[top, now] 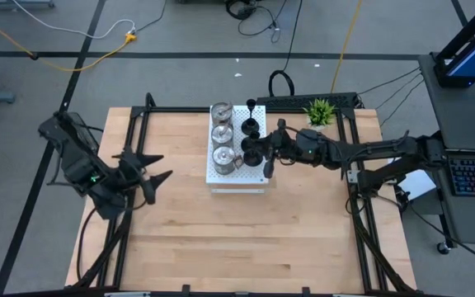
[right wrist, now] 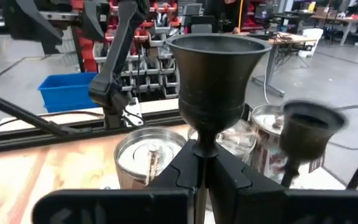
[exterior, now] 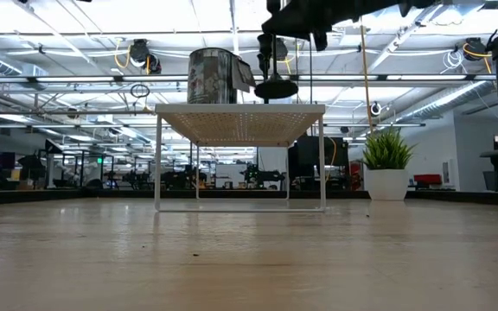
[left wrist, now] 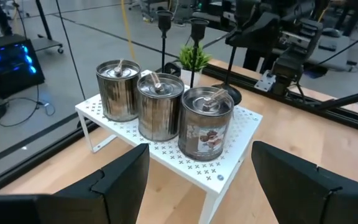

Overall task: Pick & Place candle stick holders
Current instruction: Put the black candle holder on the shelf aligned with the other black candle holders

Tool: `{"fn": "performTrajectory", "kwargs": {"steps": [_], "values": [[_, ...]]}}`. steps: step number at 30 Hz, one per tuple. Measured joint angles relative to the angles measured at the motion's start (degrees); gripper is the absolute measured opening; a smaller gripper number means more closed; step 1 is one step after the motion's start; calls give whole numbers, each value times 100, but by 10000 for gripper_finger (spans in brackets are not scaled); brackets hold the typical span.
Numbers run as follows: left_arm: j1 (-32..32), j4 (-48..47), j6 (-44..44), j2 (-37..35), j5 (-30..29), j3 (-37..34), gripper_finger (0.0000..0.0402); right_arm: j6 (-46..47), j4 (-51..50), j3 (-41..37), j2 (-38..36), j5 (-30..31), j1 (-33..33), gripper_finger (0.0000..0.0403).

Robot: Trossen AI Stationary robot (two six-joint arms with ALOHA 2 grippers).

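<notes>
- Now the right gripper (right wrist: 202, 163) is pinched tight on the thin stem of a black candle stick holder (right wrist: 215, 81), cup upright, at the near-right edge of the white perforated board (top: 236, 176).
- In the low view its round base (exterior: 276, 88) hangs just above the board top, so it seems not yet set down.
- To finish well, I'd keep the stem vertical and lower straight, clear of the two other black holders (top: 251, 128) and the three silver cups (left wrist: 160, 102) beside them.
- The left gripper (left wrist: 201, 177), fingers spread and empty, waits at the table's left side, facing the board.
</notes>
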Motion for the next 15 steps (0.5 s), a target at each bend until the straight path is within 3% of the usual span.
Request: {"fn": "performTrajectory", "kwargs": {"steps": [15], "values": [[-85, -4, 430, -601, -27, -206, 285, 382, 931, -656, 2, 142, 13, 7]]}}
